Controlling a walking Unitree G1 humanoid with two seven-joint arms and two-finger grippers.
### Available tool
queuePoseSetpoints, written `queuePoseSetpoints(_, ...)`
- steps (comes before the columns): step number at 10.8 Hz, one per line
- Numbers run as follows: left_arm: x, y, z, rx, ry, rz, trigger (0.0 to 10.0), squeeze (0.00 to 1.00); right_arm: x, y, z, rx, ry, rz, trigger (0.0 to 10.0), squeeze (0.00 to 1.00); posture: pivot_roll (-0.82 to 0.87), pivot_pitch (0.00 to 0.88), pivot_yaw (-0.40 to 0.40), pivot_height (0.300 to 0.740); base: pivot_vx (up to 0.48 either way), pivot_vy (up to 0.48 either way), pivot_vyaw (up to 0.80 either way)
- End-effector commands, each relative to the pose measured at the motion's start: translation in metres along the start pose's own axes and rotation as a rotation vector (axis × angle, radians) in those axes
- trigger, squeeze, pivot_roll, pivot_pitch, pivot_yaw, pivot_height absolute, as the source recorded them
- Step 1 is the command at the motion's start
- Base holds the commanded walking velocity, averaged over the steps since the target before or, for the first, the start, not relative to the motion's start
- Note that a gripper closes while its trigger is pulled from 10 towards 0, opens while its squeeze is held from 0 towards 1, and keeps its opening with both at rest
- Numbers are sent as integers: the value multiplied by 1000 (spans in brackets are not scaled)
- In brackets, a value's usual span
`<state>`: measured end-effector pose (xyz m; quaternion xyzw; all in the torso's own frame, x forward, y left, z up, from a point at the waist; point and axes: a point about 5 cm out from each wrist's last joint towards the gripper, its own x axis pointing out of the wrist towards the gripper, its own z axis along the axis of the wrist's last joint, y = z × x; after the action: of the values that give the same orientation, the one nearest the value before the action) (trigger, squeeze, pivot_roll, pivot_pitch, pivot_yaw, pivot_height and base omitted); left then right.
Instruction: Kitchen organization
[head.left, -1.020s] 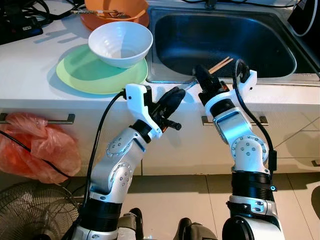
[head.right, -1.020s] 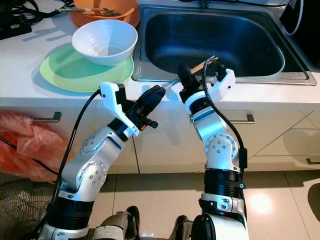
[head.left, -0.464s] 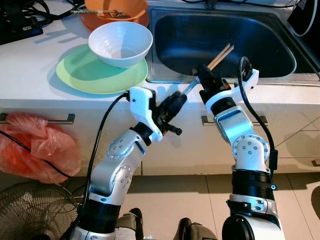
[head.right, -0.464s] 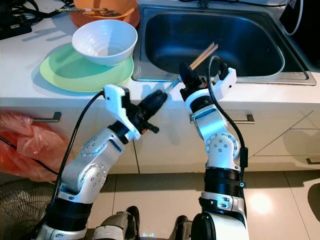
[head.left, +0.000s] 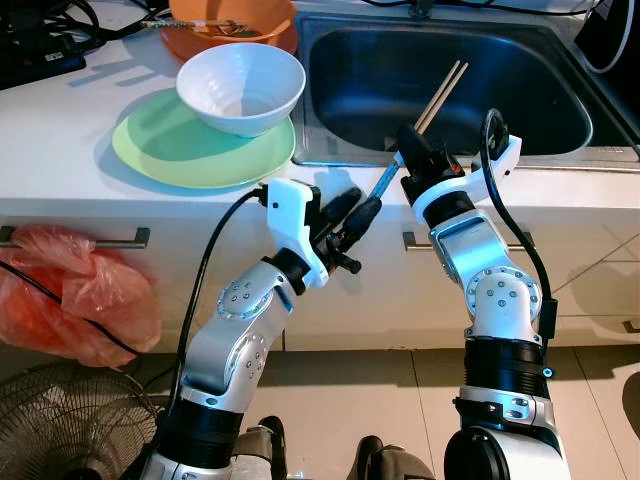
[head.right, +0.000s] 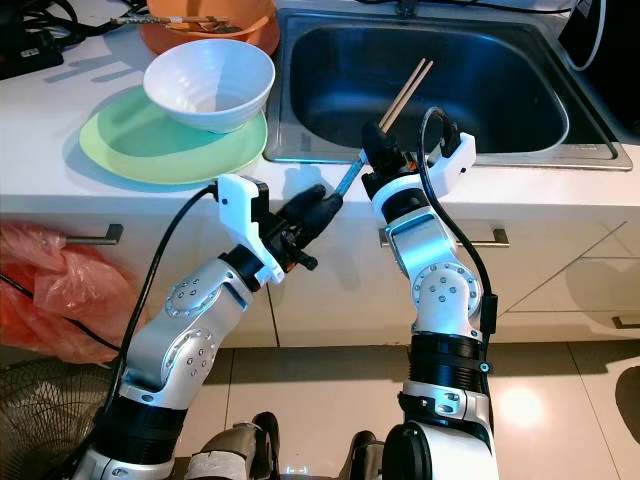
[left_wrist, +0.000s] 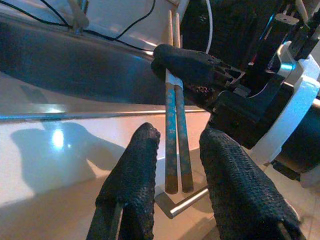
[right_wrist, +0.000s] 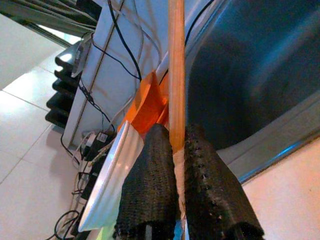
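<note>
On the white tabletop (head.left: 60, 140), one white bowl (head.left: 241, 86) sits on one green plate (head.left: 170, 150) beside the steel sink (head.left: 450, 70). The right gripper (head.left: 412, 148) clamps two blue-handled wooden chopsticks (head.left: 436, 95) over the sink's front rim. The left gripper (left_wrist: 175, 175), slightly parted, brackets their lower ends.

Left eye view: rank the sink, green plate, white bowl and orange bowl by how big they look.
1. Sink
2. Green plate
3. White bowl
The orange bowl is cut off by the frame, and what shows of it ranks last.
</note>
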<state>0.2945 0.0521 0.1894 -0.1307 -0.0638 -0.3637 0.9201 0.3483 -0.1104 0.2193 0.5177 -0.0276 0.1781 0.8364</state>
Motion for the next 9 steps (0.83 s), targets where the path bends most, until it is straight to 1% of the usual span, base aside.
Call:
queuePoseSetpoints(1,1,-2,-1,12,4,-14,10000,1000,3,4,2,11,-17,4,0,0,149,162,-45,740,0,0,0)
queuePoseSetpoints(2,1,-2,-1,18,5,-10,10000,1000,3,4,3,17,-20,3,0,0,149,161,-45,740,0,0,0)
queuePoseSetpoints(3,1,-2,-1,25,7,-6,10000,1000,3,4,4,49,-30,-1,0,0,149,158,-45,740,0,0,0)
queuePoseSetpoints(4,2,-2,-2,30,12,-6,10000,0,4,3,7,97,-45,-13,0,0,148,156,-45,740,0,0,0)
queuePoseSetpoints(5,2,-2,-3,30,13,-4,10000,0,5,4,11,140,-63,-18,0,0,147,155,-45,740,0,0,0)
queuePoseSetpoints(6,1,-1,-4,31,12,9,10000,0,7,7,17,195,-101,-13,9098,0,146,154,-45,740,0,0,0)
queuePoseSetpoints(7,1,4,-6,53,17,47,10000,0,10,7,29,239,-164,-28,10000,0,144,149,-45,740,0,0,0)
queuePoseSetpoints(8,1,6,-8,86,27,65,10000,0,13,7,39,257,-212,-37,10000,0,146,147,-47,740,0,0,0)
queuePoseSetpoints(9,1,7,-10,104,36,78,10000,0,17,10,46,256,-238,-32,10000,0,145,147,-49,740,0,0,0)
